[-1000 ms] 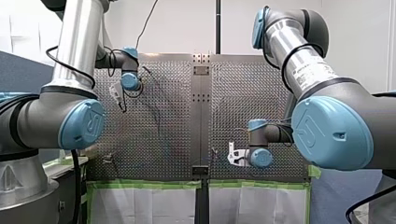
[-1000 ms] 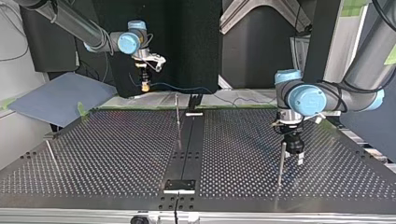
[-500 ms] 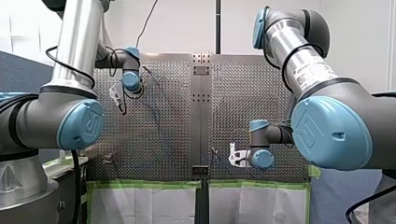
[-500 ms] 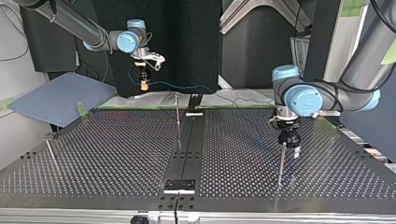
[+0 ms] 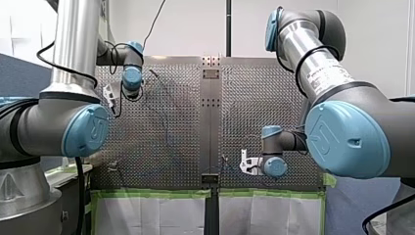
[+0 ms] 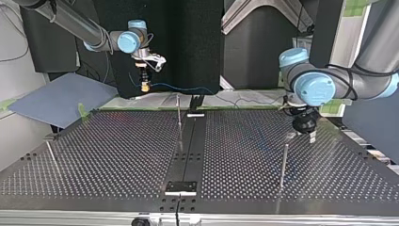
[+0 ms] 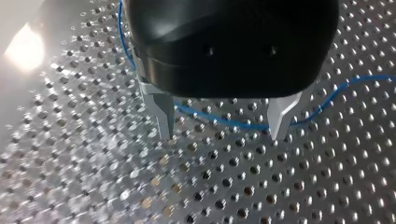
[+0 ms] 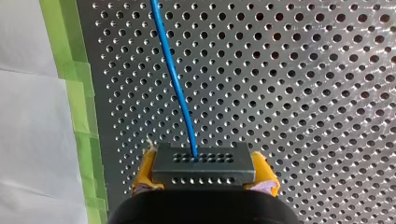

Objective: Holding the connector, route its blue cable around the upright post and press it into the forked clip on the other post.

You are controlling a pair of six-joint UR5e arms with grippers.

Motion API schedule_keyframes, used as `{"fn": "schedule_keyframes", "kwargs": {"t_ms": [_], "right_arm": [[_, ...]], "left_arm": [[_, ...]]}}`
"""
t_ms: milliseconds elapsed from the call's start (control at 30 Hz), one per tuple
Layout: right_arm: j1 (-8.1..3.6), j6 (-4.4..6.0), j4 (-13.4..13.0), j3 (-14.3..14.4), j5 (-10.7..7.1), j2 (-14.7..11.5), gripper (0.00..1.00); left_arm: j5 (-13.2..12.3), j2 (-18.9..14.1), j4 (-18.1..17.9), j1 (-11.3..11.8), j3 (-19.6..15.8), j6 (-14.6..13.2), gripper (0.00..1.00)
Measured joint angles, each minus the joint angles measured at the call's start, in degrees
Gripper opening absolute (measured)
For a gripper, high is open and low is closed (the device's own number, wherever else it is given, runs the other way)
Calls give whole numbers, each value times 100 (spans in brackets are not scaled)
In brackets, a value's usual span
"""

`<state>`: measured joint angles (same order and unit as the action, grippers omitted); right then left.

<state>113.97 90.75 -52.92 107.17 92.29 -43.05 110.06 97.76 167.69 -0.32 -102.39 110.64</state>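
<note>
In the right wrist view my right gripper [image 8: 204, 161] has its yellow pads shut on a dark grey connector [image 8: 201, 171]. The blue cable [image 8: 175, 79] leaves the connector and runs ahead over the perforated plate. In the top view that gripper [image 6: 147, 84] hangs high at the far left, and the cable [image 6: 188, 88] trails off to the right. My left gripper [image 7: 222, 133] stands open with bare metal fingers, and a stretch of blue cable [image 7: 224, 122] lies on the plate below it. In the top view it [image 6: 301, 136] hovers just behind a thin upright post [image 6: 283, 162].
A second thin post [image 6: 179, 117] stands near the table's middle seam, a third [image 6: 51, 153] at the top view's left edge. Green tape [image 8: 70, 70] marks the plate's edge beside my right gripper. A blue-grey sheet [image 6: 56, 96] lies off the table at the top view's left.
My left gripper has risen and drawn back from the post, toward the top view's right and rear; in the front view it went left. My right gripper has hardly moved.
</note>
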Motion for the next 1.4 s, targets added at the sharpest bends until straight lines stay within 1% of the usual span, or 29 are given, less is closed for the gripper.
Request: {"fn": "schedule_keyframes", "kwargs": {"t_ms": [67, 200, 300, 433, 700, 833, 1167, 1267, 1400], "right_arm": [[-4, 3, 0, -1, 0, -1, 0], [-12, 11, -5, -3, 0, 0, 0], [-22, 34, -28, -3, -6, 0, 0], [-31, 62, -50, -5, -28, 0, 0], [-55, 77, -96, -4, -78, 1, 0], [-67, 80, -96, -4, -113, 1, 0], [-74, 76, -67, -4, -123, 1, 0], [-74, 79, -69, -4, -123, 1, 0], [-77, 80, -72, -5, -123, 1, 0]], "left_arm": [[93, -93, 90, 36, -2, -91, 100], [263, -298, 297, 115, 124, -294, 100], [255, -448, 445, 135, 263, -444, 100], [103, -658, 658, 117, 470, -655, 100], [-280, -1055, 1056, 73, 867, -1041, 100], [-472, -1246, 1246, 33, 1059, -1105, 100], [-980, -1771, 1774, -78, 1586, -1140, 100], [-1040, -1831, 1931, -119, 1701, -1191, 100], [-991, -1725, 2119, -260, 1744, -1333, 100]]}}
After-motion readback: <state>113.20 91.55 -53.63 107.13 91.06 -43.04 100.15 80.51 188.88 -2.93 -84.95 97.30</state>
